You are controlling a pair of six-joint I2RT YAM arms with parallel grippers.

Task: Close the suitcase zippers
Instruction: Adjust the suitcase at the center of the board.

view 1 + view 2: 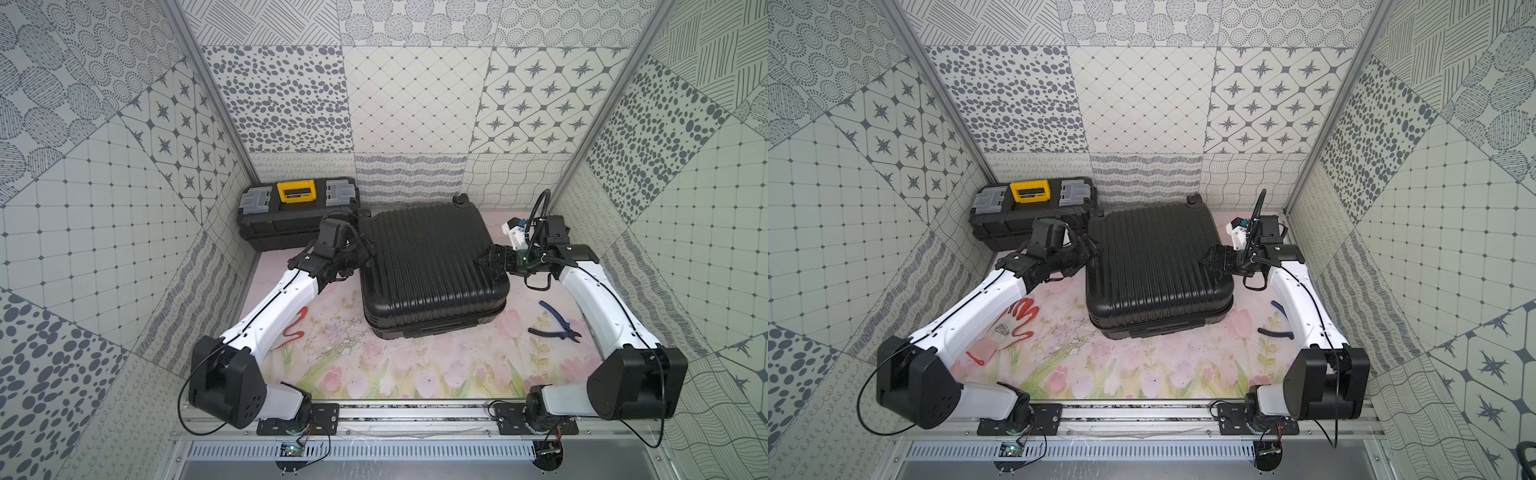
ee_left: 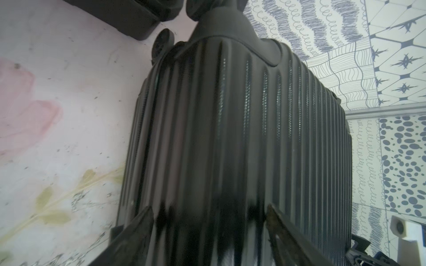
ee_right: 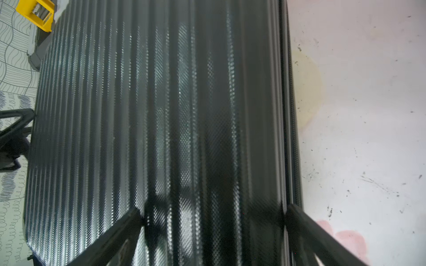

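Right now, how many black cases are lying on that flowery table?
2. The ribbed suitcase lies flat in the middle of the table. The yellow-handled toolbox sits behind it in the far left corner. No other case shows in any view.

Suitcase [image 1: 432,266] — ribbed, glossy, dimpled plastic.

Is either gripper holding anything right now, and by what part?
Nothing is held. The left gripper and right gripper stand open at opposite sides of the suitcase, jaws spread over its shell with nothing pinched between them.

The black ribbed suitcase [image 1: 432,266] lies flat mid-table, halves together, zipper track [image 3: 287,115] along its side seam.
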